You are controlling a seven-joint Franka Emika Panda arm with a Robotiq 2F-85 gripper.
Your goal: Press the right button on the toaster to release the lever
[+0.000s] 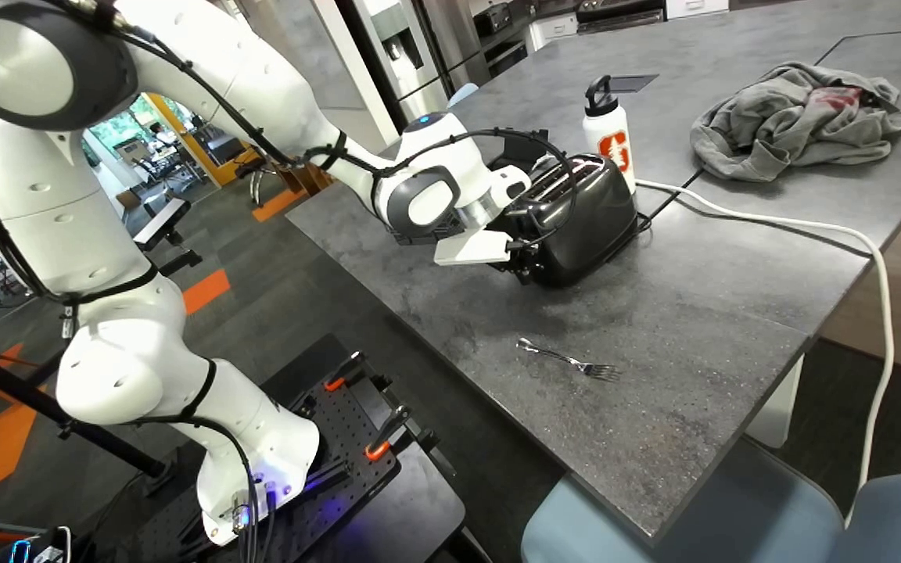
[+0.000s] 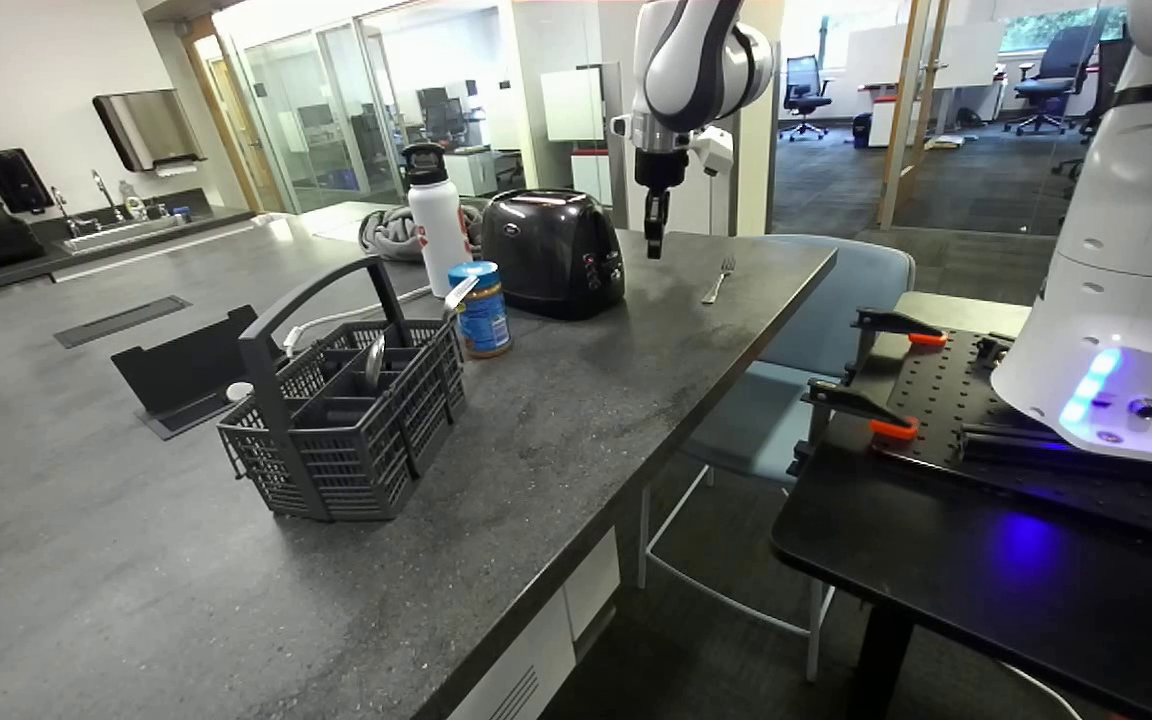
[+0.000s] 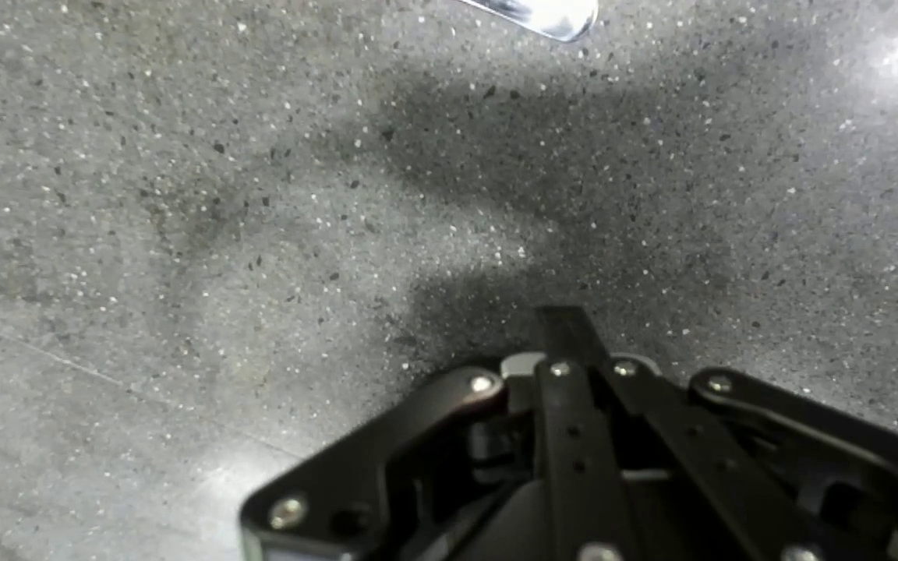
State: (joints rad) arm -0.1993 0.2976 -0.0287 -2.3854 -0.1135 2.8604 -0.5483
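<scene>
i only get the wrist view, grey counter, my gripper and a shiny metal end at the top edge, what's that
Observer: By its place, a fork; both exterior views show its tines.
Operator: ok so where's the thing i have to press
Observer: An exterior view shows the toaster with its controls on the end nearer the gripper.
Operator: am i touching it yet
Observer: No, a gap shows between gripper and toaster in an exterior view.

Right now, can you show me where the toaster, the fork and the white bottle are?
Toaster (image 2: 542, 256): in an exterior view, on its glossy side.
Fork (image 1: 563, 357): in an exterior view, on its handle.
White bottle (image 2: 441, 228): in an exterior view, on its body.
</scene>
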